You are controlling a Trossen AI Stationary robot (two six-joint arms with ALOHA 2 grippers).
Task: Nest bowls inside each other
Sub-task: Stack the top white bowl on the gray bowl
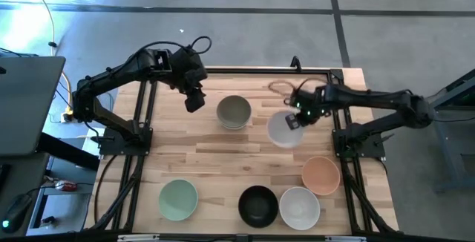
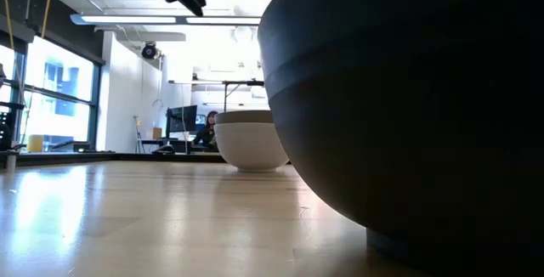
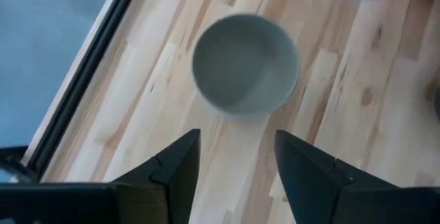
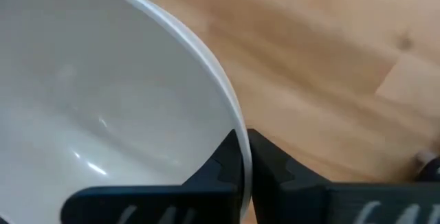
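Note:
A grey-olive bowl (image 1: 234, 110) sits nested in a white bowl (image 2: 251, 148) at the table's middle; in the low view only its rim (image 2: 246, 116) shows above the white one. My left gripper (image 1: 194, 98) hovers open to its left, above the table, and its wrist view looks down on that bowl (image 3: 245, 66). My right gripper (image 1: 297, 116) is shut on another white bowl (image 1: 285, 131), just right of the stack. Mint (image 1: 178, 200), black (image 1: 257, 205), white (image 1: 299, 207) and peach (image 1: 320, 175) bowls stand along the near side. My right gripper (image 4: 242, 141) holds the white bowl by its rim (image 4: 230, 117), on the bowl's far right side. One finger (image 4: 216, 169) is inside the bowl and the other outside, coming from above. I cannot tell whether the bowl is clear of the table.
The black bowl (image 2: 408, 98) stands close to the low camera and hides the table's right half there. Dark frame rails (image 1: 141, 108) run along the table's left and right sides. Bare wood (image 1: 193, 153) lies between the stack and the near row.

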